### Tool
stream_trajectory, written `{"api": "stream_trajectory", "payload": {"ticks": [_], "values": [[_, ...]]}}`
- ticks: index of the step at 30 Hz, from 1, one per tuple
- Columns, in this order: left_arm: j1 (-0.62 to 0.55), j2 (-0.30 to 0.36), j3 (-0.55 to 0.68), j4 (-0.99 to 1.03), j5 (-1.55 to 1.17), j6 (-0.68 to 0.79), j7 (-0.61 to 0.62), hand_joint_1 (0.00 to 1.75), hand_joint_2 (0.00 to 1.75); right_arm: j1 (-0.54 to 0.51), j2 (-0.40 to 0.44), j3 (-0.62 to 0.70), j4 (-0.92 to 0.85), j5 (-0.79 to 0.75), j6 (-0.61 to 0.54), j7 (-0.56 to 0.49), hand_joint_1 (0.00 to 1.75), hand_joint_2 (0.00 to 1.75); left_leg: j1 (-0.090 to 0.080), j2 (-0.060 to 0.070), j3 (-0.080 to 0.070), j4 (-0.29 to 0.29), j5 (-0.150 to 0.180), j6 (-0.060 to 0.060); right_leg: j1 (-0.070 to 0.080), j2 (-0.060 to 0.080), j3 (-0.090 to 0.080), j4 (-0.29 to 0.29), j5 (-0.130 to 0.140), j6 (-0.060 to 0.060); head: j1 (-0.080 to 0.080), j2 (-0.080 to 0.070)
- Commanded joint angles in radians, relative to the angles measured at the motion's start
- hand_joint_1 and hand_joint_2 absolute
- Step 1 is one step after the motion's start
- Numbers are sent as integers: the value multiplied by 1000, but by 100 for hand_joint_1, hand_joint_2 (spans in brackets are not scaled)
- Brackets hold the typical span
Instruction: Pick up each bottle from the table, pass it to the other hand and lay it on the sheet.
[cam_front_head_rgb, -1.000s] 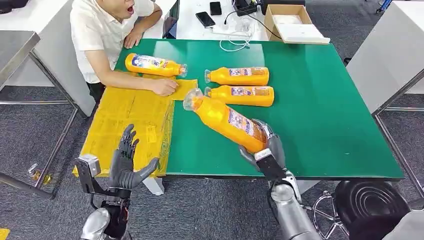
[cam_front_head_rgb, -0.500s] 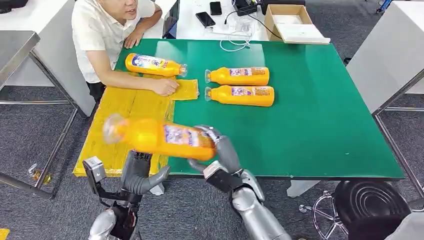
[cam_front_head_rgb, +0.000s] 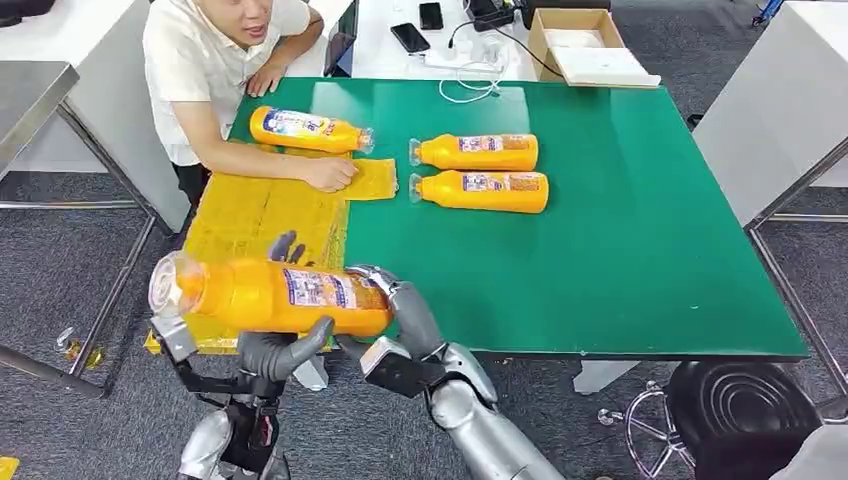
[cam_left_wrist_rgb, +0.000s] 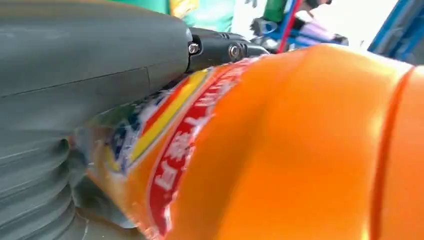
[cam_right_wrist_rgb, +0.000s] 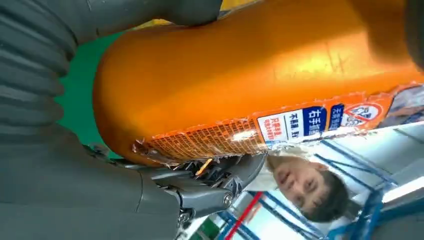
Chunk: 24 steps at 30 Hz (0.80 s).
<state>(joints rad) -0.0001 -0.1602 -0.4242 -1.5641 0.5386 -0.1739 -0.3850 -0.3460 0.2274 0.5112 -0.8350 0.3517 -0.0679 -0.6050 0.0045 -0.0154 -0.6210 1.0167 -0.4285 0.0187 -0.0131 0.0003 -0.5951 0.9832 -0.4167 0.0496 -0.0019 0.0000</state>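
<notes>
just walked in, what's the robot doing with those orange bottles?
Mid-handover. The right hand holds an orange bottle by its base, lying sideways above the table's near edge, and the left hand cups it from below. One bottle on the sheet lies on the yellow sheet, where a person leans. Two bottles wait on the green table.

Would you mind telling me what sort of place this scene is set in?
Probably an office or lab set up for robot trials: a green table among grey carpet and white desks, with phones, cables and a cardboard box behind, and a person seated at the table watching.
</notes>
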Motion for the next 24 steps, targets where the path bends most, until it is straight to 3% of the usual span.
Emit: {"api": "stream_trajectory", "payload": {"ticks": [1, 23, 24], "values": [[-31, -1, 3, -5, -3, -19, -43, 175, 175, -64, 17, 82, 177, -10, 36, 7, 175, 175, 0, 1, 6, -1, -2, -1, 1, 0, 6, -1, -2, -2, 0, 0], [-6, 1, 29, 26, 83, -111, -2, 175, 175, -36, 18, 88, 161, -44, 70, 3, 175, 175, 0, 0, 4, -1, -1, 0, 0, -1, 3, -1, -1, -1, 0, 0], [-6, 1, 30, 27, 85, -113, 0, 175, 175, -34, 19, 86, 160, -48, 72, 4, 134, 175, 0, 0, 6, -2, -1, -1, 0, -2, 6, -2, -2, -2, 1, 0]]}}
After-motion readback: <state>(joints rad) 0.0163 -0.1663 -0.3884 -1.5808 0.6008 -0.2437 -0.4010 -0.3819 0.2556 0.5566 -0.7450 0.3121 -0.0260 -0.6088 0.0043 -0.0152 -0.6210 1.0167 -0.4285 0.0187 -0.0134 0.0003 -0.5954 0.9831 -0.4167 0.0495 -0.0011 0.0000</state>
